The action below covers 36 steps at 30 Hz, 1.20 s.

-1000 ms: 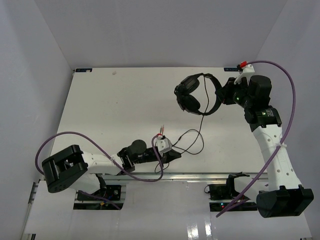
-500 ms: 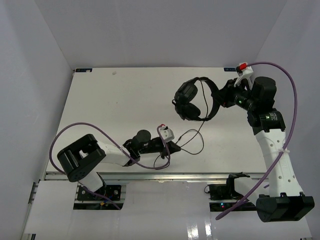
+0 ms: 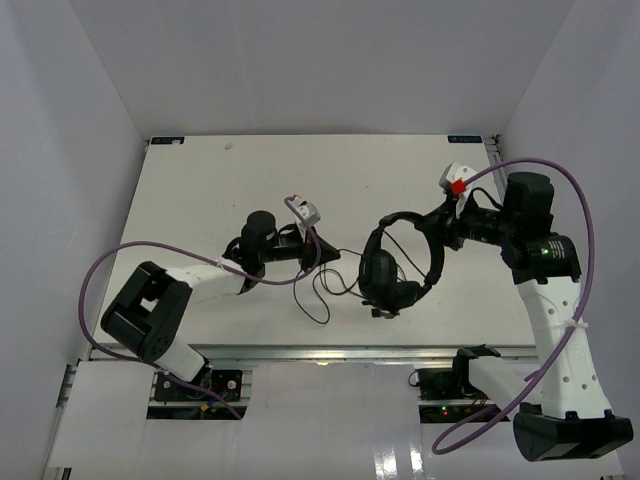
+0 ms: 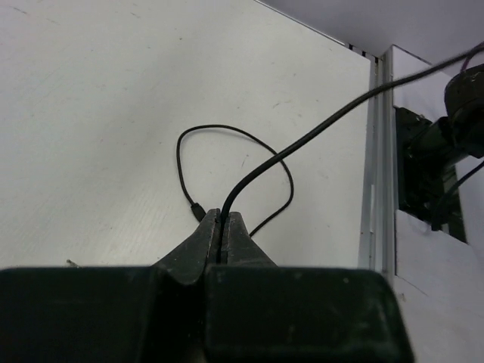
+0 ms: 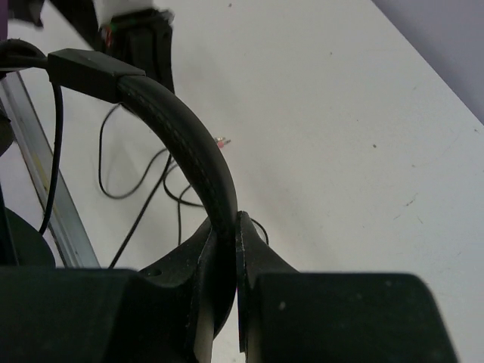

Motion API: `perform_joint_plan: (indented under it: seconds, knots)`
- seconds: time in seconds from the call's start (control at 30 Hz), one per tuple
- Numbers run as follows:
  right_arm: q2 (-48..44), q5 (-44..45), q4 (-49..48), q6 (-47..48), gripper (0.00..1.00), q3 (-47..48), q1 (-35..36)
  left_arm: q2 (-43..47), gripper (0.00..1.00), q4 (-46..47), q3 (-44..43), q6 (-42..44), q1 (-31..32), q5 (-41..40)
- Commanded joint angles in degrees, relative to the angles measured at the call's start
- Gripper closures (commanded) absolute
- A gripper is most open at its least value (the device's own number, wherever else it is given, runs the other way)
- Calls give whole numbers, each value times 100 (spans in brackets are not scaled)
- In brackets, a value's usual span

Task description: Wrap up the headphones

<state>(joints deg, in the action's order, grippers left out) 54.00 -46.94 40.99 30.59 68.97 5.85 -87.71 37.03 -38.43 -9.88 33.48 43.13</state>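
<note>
The black headphones (image 3: 392, 268) hang tilted over the middle right of the white table (image 3: 200, 190), earcups low and headband arched up. My right gripper (image 3: 434, 230) is shut on the headband (image 5: 185, 132), which rises out of its jaws (image 5: 229, 236). The thin black cord (image 3: 318, 290) trails left from the earcups in loose loops. My left gripper (image 3: 328, 256) is shut on the cord (image 4: 249, 178), which leaves its fingertips (image 4: 221, 219) and runs up to the right. A small plug (image 4: 197, 211) lies just ahead of the left jaws, and a reddish plug (image 5: 221, 141) lies on the table.
An aluminium rail (image 3: 330, 351) runs along the table's near edge, close in front of the cord loops. Purple arm cables (image 3: 150, 270) arc over both arms. White walls close in the back and both sides.
My right gripper carried the headphones from the back right down toward the table's middle. My left gripper moved from the near edge toward the table's middle, with the cord in it.
</note>
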Motion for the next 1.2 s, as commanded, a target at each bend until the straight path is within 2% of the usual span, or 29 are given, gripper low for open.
perform_joint_plan:
  seconds: [0.0, 0.07, 0.13, 0.2, 0.27, 0.57, 0.77, 0.9, 1.1, 1.17]
  knots:
    - [-249, 751, 794, 1571, 92, -258, 301, 0, 100, -2268, -1191, 214, -201, 1178]
    - [-368, 1353, 657, 1805, 92, -529, 505, 4, 100, -3140, -1668, 358, -238, 1361]
    - [-419, 1871, 505, 1937, 92, -748, 760, 40, 100, -3617, -1954, 323, -253, 1651]
    - [-433, 2373, 183, 1959, 92, -929, 1303, 52, 100, -3841, -2158, 56, -255, 1953]
    - [-409, 3116, -85, 1871, 92, -1131, 1838, 20, 100, -3851, -2232, -404, -255, 2228]
    - [191, 5842, -1865, 1053, 92, -1531, 2900, 164, 100, -3462, -2395, -2199, -222, 2703]
    - [478, 7122, -3051, 370, 92, -1685, 3027, 191, 100, -2666, -2353, -3564, -84, 2492]
    - [545, 7379, -3424, 68, 92, -1684, 3032, 46, 100, -2115, -2485, -4431, 47, 2109]
    - [736, 7323, -3432, -633, 92, -1506, 3036, -271, 100, -1172, -2613, -6038, 171, 1434]
    - [819, 7455, -3515, -842, 92, -1467, 3036, -290, 100, -1052, -2666, -6289, 243, 1092]
